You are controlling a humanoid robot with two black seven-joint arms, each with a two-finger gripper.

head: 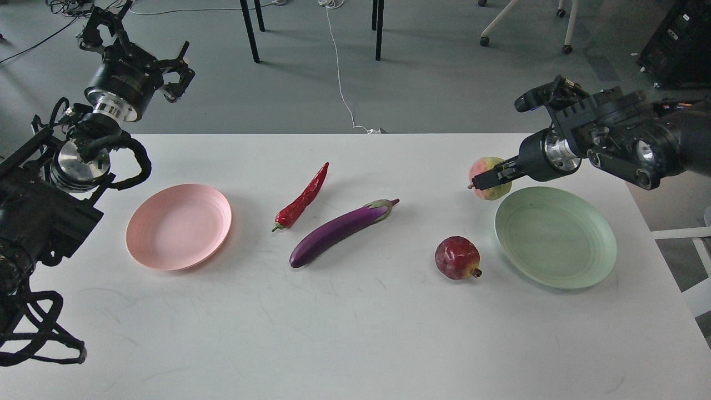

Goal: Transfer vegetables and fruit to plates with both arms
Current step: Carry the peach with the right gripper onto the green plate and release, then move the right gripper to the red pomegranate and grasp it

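Observation:
My right gripper [489,179] is shut on the bumpy yellow-green and pink fruit [487,173] and holds it above the table, just left of the mint green plate [555,238]. The dark red pomegranate [457,258] lies on the table left of that plate. The purple eggplant [340,226] and the red chili pepper [303,199] lie at the table's middle. The pale pink plate [178,226] holds nothing, at the left. My left gripper [139,41] is raised beyond the table's far left corner, its fingers spread and holding nothing.
The white table [355,333] ends at its right edge just past the green plate. Chair and table legs [377,30] and a white cable [340,72] are on the grey floor behind.

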